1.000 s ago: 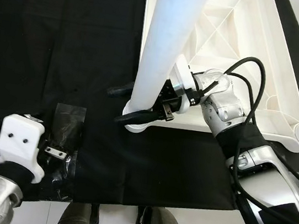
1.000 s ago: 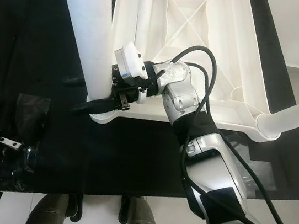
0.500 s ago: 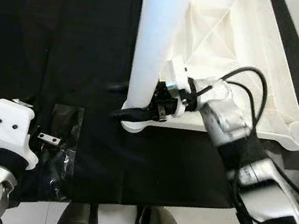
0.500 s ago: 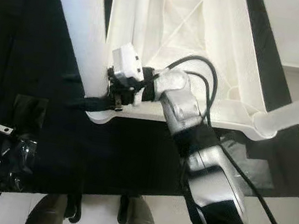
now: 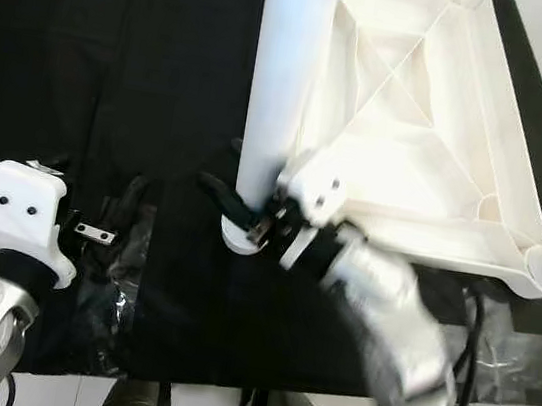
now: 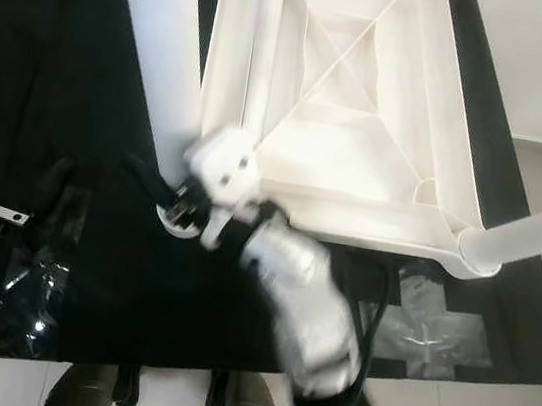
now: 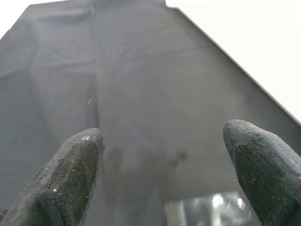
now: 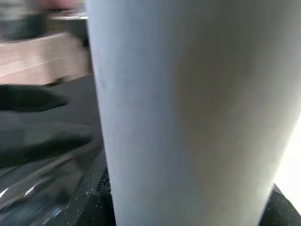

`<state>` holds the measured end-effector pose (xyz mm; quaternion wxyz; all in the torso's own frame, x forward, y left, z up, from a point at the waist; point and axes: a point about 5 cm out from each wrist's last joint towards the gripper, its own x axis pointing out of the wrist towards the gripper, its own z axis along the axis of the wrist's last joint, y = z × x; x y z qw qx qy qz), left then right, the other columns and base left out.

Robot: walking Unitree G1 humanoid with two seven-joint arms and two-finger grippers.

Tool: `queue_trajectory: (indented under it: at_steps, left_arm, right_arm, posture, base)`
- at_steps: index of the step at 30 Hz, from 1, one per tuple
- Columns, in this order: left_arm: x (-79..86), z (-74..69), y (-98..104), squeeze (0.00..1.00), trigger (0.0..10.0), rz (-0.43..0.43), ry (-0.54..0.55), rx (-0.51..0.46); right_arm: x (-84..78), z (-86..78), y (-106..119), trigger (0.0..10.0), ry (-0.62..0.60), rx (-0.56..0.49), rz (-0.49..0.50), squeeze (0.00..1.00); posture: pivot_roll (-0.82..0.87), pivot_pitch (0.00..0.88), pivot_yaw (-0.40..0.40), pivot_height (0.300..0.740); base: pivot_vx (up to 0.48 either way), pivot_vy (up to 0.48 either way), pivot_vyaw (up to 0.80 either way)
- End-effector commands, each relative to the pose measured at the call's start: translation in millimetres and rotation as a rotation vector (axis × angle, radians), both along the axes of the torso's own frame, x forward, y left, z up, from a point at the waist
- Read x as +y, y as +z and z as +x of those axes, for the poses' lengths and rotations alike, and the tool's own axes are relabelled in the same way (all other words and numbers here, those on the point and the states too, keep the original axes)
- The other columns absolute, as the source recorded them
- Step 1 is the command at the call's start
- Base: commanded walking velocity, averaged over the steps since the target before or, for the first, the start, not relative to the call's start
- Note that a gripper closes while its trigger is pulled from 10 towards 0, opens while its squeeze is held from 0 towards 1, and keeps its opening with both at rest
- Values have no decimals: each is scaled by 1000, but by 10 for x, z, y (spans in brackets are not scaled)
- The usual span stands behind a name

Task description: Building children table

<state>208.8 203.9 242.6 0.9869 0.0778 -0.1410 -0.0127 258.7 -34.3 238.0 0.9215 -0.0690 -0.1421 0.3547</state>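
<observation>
Table (image 5: 426,174): you have it upside down on the black cloth (image 5: 119,61).
Leg (image 5: 284,74): upright in the near corner; likely light, stiff, smooth plastic, so grip low.
Right gripper (image 5: 239,214): at the leg's base, blurred; grip unclear.
Left gripper (image 7: 164,155): spread, holding nothing.

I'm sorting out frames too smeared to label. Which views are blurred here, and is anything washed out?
Eye views: the right arm is motion-smeared, while the table top and leg stay fairly sharp. Right wrist view: the leg is close and soft, the background out of focus. Left wrist view: fingers are sharp, the upper right corner blown out white.
</observation>
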Motion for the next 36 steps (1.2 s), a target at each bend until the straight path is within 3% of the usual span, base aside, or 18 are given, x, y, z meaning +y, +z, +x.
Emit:
queue_trajectory:
  at_steps: [1, 6, 16, 17, 24, 25, 29, 36]
  left_arm:
    - [-2, 16, -8, 0, 10000, 6, -21, 9]
    - [8, 55, 46, 0, 10000, 16, -33, -7]
    - [51, 164, 160, 0, 10000, 12, -75, -48]
    - [13, 199, 229, 0, 10000, -13, -135, -65]
    - [-42, 249, 396, 0, 10000, -91, -287, -99]
    - [-107, 266, 506, 0, 10000, -114, -426, -108]
    - [-136, 272, 548, 0, 10000, -116, -482, -110]
    - [-360, 368, 751, 0, 10000, -91, -810, -86]
  right_arm:
    - [-62, 168, -712, 10000, -177, 293, -172, 0]
    - [35, 210, -651, 10000, -202, 271, -169, 0]
    - [-9, 260, -585, 10000, -273, 240, -144, 0]
    - [-59, 292, -553, 10000, -280, 222, -144, 0]
    - [-103, 253, -574, 10000, -277, 211, -145, 0]
    - [-103, 223, -603, 10000, -285, 210, -143, 0]
    - [-94, 218, -610, 10000, -288, 210, -142, 0]
    - [-96, 298, -572, 10000, -319, 191, -52, 0]
  posture:
    - [80, 416, -78, 740]
    - [95, 400, -64, 740]
    - [97, 351, -48, 740]
    - [95, 340, -45, 740]
    - [91, 311, -34, 740]
    - [88, 299, -30, 740]
    - [86, 291, -27, 740]
    - [79, 249, -10, 740]
  base:
    - [0, 0, 0]
    - [0, 0, 0]
    - [0, 0, 0]
    - [0, 0, 0]
    - [0, 0, 0]
    - [0, 0, 0]
    - [0, 0, 0]
    - [0, 0, 0]
